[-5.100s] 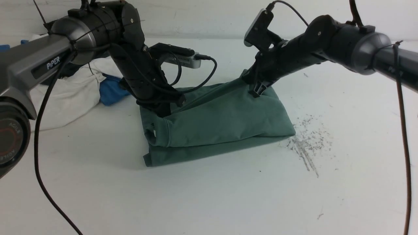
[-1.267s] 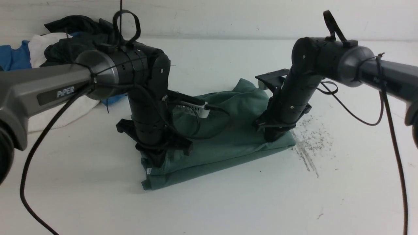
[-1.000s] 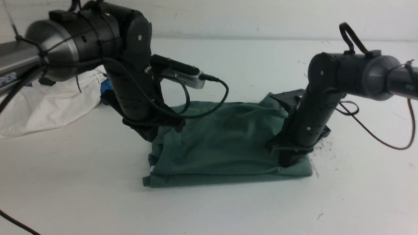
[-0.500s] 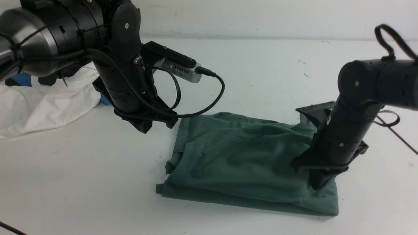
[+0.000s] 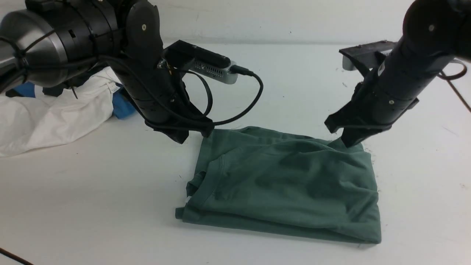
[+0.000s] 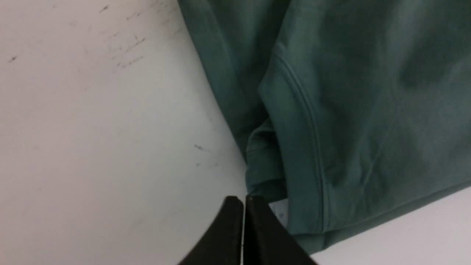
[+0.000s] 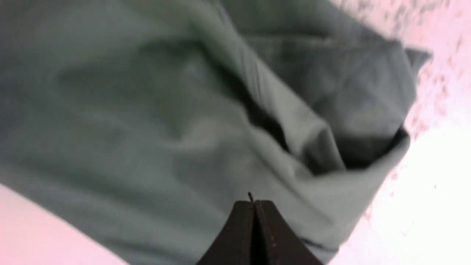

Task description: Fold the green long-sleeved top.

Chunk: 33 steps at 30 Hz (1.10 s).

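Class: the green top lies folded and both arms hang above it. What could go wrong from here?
1. The right pincer, shut, hangs well above the green top, by its far corner; coming down, it might catch cloth and open the fold.
2. The left arm's cable loops high above the cloth and, if lowered, could drag it.

Bright, even light across the white tabletop point(image 5: 92, 221), a few small dark marks point(image 6: 128, 44) speckling it. Behind it, a plain white wall point(image 5: 279, 18) runs along the far edge.

Left arm point(image 5: 147, 88), right arm point(image 5: 401, 73) black; grey elbow housing point(image 5: 22, 48); looping cable point(image 5: 254, 99); tapered fingers point(image 6: 230, 235).
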{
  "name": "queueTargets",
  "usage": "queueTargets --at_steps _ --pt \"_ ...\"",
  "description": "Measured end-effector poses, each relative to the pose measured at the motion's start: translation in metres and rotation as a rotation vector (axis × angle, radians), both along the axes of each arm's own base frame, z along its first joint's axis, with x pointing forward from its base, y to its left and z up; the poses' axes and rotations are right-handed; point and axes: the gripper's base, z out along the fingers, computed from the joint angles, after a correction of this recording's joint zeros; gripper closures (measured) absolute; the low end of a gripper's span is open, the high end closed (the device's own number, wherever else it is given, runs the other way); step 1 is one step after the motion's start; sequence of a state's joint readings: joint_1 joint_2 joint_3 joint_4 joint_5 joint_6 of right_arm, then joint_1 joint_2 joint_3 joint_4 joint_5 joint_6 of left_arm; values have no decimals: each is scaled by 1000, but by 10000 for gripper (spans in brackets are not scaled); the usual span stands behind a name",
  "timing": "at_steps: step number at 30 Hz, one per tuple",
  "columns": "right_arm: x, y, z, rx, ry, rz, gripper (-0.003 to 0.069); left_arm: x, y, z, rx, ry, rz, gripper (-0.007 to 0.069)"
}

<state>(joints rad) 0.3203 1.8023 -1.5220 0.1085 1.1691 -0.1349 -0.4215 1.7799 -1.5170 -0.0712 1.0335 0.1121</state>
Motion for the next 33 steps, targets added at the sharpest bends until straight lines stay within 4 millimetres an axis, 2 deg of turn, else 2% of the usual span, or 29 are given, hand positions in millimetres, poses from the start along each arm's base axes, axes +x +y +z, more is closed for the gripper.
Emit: queueTargets --at_steps 5,6,7,8,10,12,13,14,16,20,23,27,30,32,33 --pt "15 5 -36 -35 92 2 673 12 -11 -26 -55 43 9 629" --pt "16 5 -38 -39 96 3 673 12 -12 -27 -59 46 8 629" --pt "21 5 -53 -58 119 4 673 18 -16 -41 -71 61 4 629" --pt "21 5 -54 -60 123 3 673 19 -17 -41 -74 58 3 629" --pt "32 2 -70 -55 102 -16 673 28 -24 -62 -102 64 0 629" --pt "38 0 -76 -47 78 -28 673 31 -26 -69 -112 62 5 629" --pt "48 -4 -85 -24 44 -56 673 36 -28 -80 -120 62 14 629" --pt "48 -4 -85 -23 38 -57 673 37 -28 -81 -119 63 15 629" --pt "62 -9 -95 20 4 -99 673 38 -29 -89 -116 74 22 629" --pt "77 -8 -113 44 7 -109 673 38 -29 -87 -120 70 27 629" --pt "81 -6 -115 54 -6 -110 673 38 -29 -85 -121 67 27 629" --pt "83 -7 -105 46 -48 -83 673 34 -28 -77 -121 74 21 629" --pt "77 -11 -80 19 -74 -49 673 32 -27 -67 -129 59 18 629" --pt "72 -17 -52 4 -131 -43 673 29 -25 -56 -139 37 16 629" --pt "72 -18 -50 4 -134 -44 673 28 -25 -54 -140 34 16 629"
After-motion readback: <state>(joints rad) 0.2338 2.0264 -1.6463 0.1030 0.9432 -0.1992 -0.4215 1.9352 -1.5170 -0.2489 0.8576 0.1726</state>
